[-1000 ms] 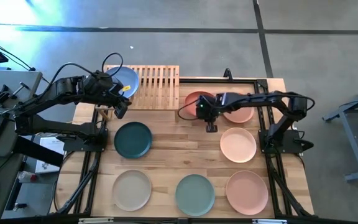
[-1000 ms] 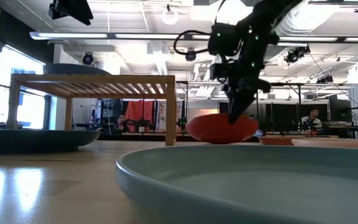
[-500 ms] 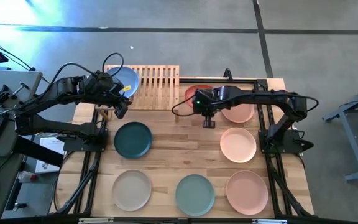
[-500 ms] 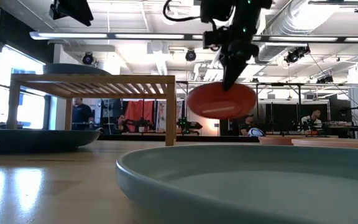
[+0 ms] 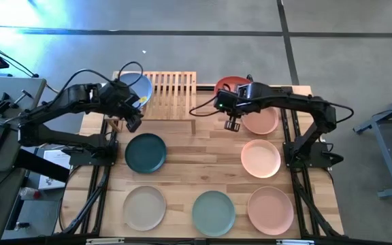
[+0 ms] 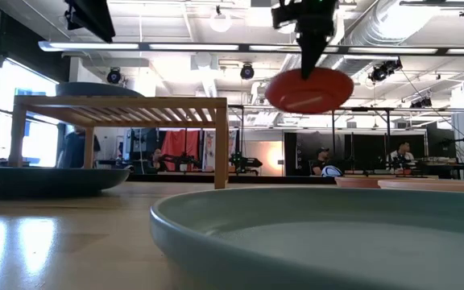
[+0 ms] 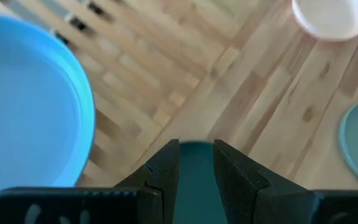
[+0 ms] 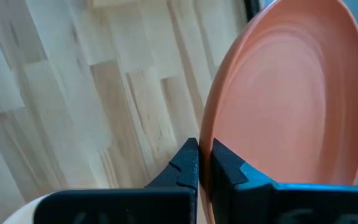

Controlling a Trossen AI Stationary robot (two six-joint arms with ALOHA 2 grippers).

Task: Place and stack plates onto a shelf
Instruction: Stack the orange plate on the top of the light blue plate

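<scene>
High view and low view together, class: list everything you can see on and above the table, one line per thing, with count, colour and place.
shelf: one, light wooden slats, far side of the table
blue plate: one, on the shelf's left end
terracotta plate: one, held in the air right of the shelf
dark teal plate: one, mid-table left
beige plate: one, near left
sage green plate: one, near middle
peach-pink plates: three, down the right side
left claw: open, empty, beside the shelf
right claw: shut on the terracotta plate's rim

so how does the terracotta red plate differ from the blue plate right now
The round terracotta red plate hangs in the air, pinched at its rim by the right gripper; the round blue plate rests on the slatted wooden shelf, ungripped. Both look the same shape and size.
</scene>
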